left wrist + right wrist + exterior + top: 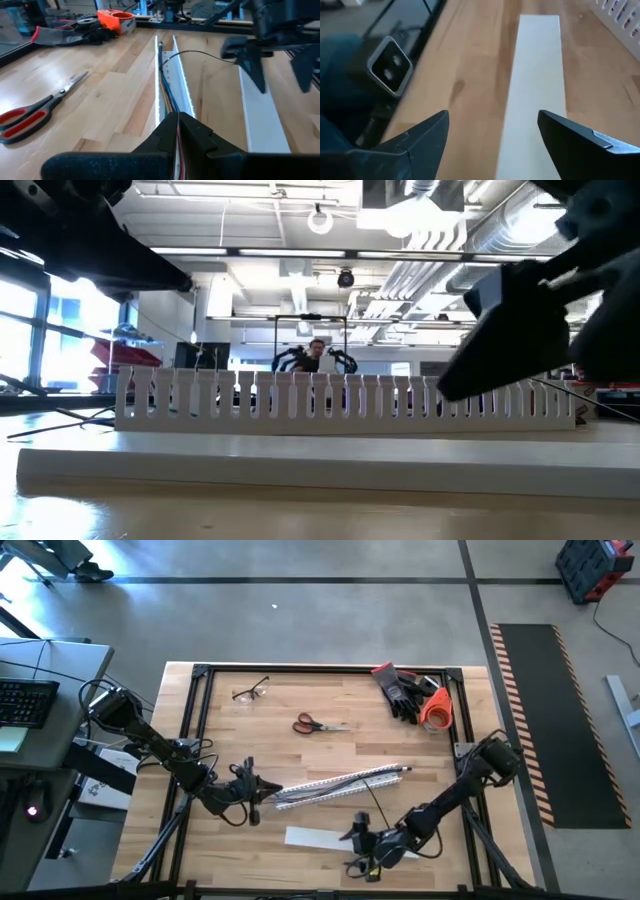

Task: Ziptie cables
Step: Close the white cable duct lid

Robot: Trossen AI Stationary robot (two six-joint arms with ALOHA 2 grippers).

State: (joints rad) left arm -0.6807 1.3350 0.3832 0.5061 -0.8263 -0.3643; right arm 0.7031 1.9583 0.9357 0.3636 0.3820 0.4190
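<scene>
We take the white slotted duct (335, 785) as our landmark: the cables (166, 95) lie inside it along its length, and our left gripper (262, 790) sits at its near-left end with its fingers (192, 132) pressed together on the cable ends. The ziptie (376, 808) runs as a thin black line from the duct's middle toward our right gripper (358, 840). That gripper hangs on the front side of the duct, fingers (580, 142) spread wide over the flat white cover strip (535, 90).
</scene>
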